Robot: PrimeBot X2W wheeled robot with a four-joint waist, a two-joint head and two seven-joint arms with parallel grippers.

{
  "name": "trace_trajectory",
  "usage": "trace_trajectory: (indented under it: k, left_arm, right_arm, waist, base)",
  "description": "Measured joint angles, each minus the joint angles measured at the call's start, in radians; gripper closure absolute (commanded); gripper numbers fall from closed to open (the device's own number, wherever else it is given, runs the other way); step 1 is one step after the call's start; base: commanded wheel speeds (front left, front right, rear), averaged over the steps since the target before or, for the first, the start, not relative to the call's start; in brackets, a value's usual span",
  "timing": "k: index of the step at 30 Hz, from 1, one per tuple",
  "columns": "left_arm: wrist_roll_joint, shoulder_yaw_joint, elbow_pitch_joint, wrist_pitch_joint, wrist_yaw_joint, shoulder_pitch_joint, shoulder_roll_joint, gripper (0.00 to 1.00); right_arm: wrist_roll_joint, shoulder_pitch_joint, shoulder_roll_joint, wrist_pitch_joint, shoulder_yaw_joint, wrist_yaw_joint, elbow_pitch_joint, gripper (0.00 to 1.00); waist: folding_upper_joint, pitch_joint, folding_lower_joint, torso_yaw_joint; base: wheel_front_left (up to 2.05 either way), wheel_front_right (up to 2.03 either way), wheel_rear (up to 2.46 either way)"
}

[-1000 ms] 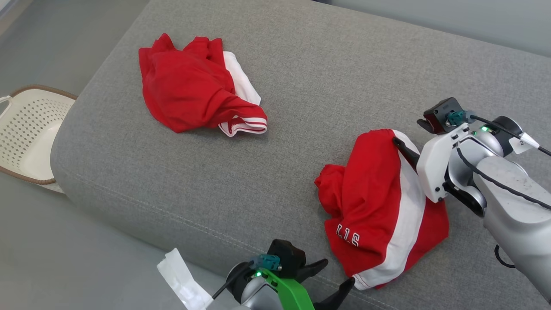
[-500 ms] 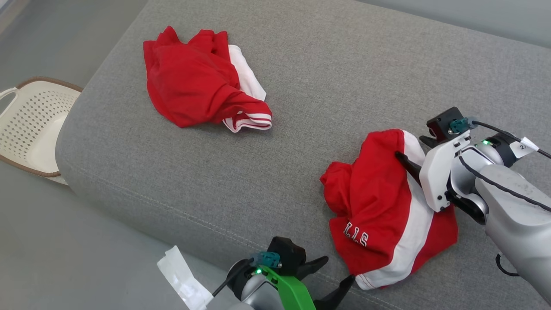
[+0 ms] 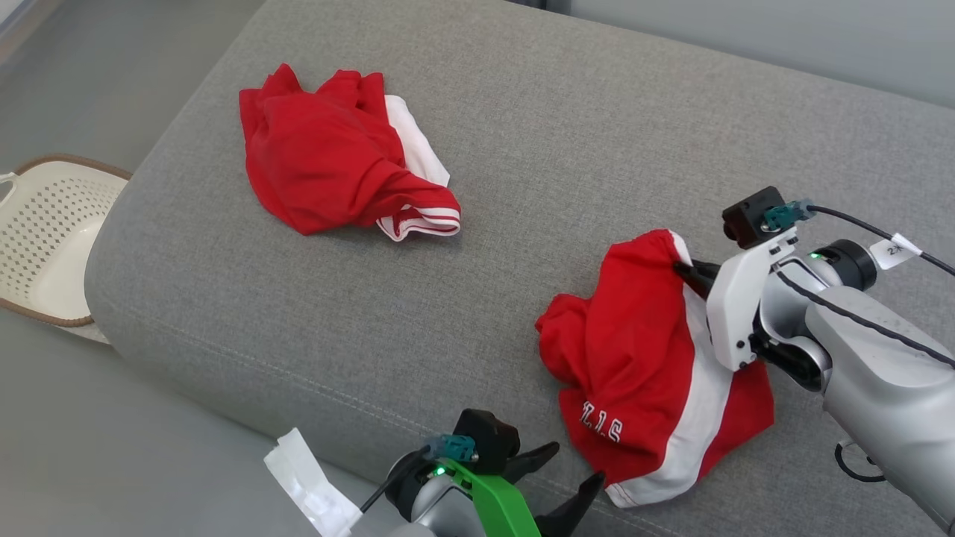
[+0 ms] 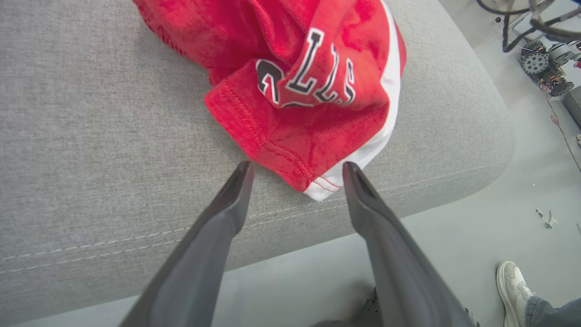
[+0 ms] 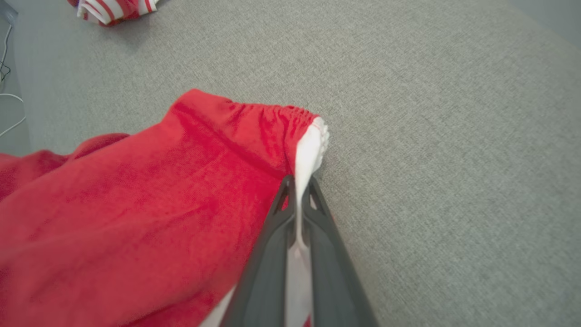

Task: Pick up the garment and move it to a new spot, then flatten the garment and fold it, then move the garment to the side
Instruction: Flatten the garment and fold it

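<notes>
The right gripper [image 5: 297, 181] has its two dark fingers pinched tight together on the garment [image 3: 634, 350] — red shorts with a white side stripe. It catches the white fabric at the gathered waistband, which pokes out just past the fingertips. The rest of the shorts lies crumpled on the grey cushion [image 3: 559, 149], trailing back from those fingers towards the left gripper [image 4: 297, 169]. That one stands wide open, holding nothing. The hem corner of the shorts, red with a white edge, sits right between its fingertips, though whether it touches either I can't tell. The black-and-white lettering lies just beyond them. Back along those fingers the cushion's stitched front edge drops to the floor, where a person's pale shoe [image 4: 513, 281] shows. Well beyond both grippers a second red and white garment [image 3: 336, 164] lies bunched up, and off the cushion's end stands a perforated cream basket [image 3: 45, 231].
</notes>
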Motion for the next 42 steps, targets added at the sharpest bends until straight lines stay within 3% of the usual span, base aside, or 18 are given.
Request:
trace_trajectory:
  k: [8, 17, 19, 22, 26, 29, 33, 36, 37, 42]
  left_arm:
    - [-0.028, 0.003, 0.021, -0.008, 0.003, 0.001, 0.0, 0.0]
    - [-0.042, -0.01, 0.025, -0.008, 0.011, 0.006, 0.0, 0.0]
    - [-0.043, -0.011, 0.024, -0.009, 0.018, 0.011, 0.0, 0.0]
    - [-0.047, 0.0, 0.019, -0.021, 0.032, 0.026, 0.001, 0.0]
    - [-0.052, 0.007, 0.008, -0.035, 0.046, 0.026, 0.001, 0.0]
    - [-0.052, 0.014, 0.004, -0.046, 0.05, 0.026, 0.001, 0.0]
    - [-0.052, 0.024, 0.001, -0.053, 0.06, 0.026, 0.001, 0.0]
    - [-0.053, 0.028, -0.002, -0.062, 0.064, 0.026, 0.001, 0.0]
    - [-0.053, 0.029, -0.002, -0.062, 0.064, 0.026, 0.001, 0.0]
    - [-0.053, 0.027, 0.007, -0.061, 0.064, 0.026, 0.001, 0.0]
  right_arm:
    - [0.127, -0.052, -0.003, 0.091, 0.071, 0.0, -0.142, 1.0]
    - [0.328, -0.104, 0.001, 0.17, 0.047, 0.0, -0.317, 1.0]
    - [0.375, -0.104, 0.021, 0.181, 0.038, 0.0, -0.351, 1.0]
    - [0.46, -0.116, 0.105, 0.194, 0.004, 0.0, -0.398, 1.0]
    - [0.485, -0.152, 0.142, 0.193, -0.058, -0.005, -0.388, 1.0]
    - [0.484, -0.184, 0.175, 0.172, -0.1, -0.055, -0.361, 1.0]
    - [0.469, -0.214, 0.216, 0.095, -0.187, -0.179, -0.288, 1.0]
    - [0.439, -0.219, 0.207, 0.035, -0.239, -0.261, -0.221, 1.0]
    - [0.423, -0.219, 0.195, 0.017, -0.246, -0.275, -0.203, 1.0]
    - [0.386, -0.19, 0.136, -0.034, -0.272, -0.266, -0.109, 1.0]
  waist:
    - [0.0, -0.05, 0.0, -0.028]
    - [0.0, -0.113, 0.0, -0.055]
    - [0.0, -0.125, 0.0, -0.056]
    - [0.0, -0.133, 0.0, -0.059]
    - [0.0, -0.131, 0.0, -0.058]
    - [0.0, -0.126, 0.0, -0.056]
    - [0.0, -0.122, 0.0, -0.053]
    - [0.0, -0.119, 0.0, -0.051]
    - [-0.0001, -0.118, 0.0, -0.05]
    - [0.0, -0.125, 0.0, -0.057]
  base:
    - [0.0, 0.0, 0.0]
    - [0.0, 0.0, 0.0]
    - [0.0, 0.0, 0.0]
    - [0.0, 0.0, 0.0]
    - [0.0, 0.0, 0.0]
    - [0.0, 0.0, 0.0]
    - [0.0, 0.0, 0.0]
    - [0.0, 0.0, 0.0]
    - [0.0, 0.0, 0.0]
    - [0.0, 0.0, 0.0]
